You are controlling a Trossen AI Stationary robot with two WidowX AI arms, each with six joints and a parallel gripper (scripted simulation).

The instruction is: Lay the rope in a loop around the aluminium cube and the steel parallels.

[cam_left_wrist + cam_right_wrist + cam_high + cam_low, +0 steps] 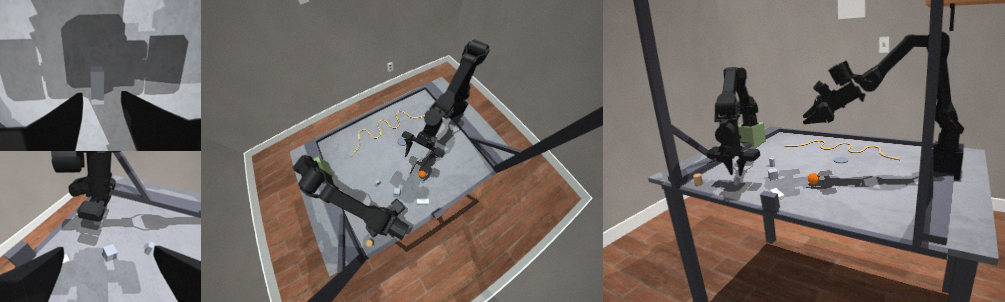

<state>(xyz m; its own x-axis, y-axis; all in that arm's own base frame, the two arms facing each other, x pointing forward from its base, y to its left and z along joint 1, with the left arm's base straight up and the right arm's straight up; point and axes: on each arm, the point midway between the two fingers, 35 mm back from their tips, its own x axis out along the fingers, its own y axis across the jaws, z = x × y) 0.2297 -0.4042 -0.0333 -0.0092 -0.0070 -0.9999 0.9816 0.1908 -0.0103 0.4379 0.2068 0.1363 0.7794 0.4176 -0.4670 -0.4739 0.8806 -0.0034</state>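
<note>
The yellow rope [359,137] [790,146] lies in an open wavy line along the back of the table. The aluminium cube [397,191] [772,173] [110,253] stands away from it. A small steel parallel [377,182] [772,161] [149,248] is near the cube. The other parallel [97,85] is beneath my left gripper [735,173] [102,92], which is partly open and holds nothing; its fingertips are either side of the bar's near end in the wrist view. My right gripper [409,164] [807,120] is wide open and empty, high above the table. The top view hides the left fingertips.
An orange ball [422,174] [813,178] and a white block [422,201] [777,191] lie near the cube. A blue disc [401,142] [841,160] is near the rope. A wooden cylinder [369,243] [698,179] stands near a corner. A green block [322,166] [753,134] is by the left arm's base.
</note>
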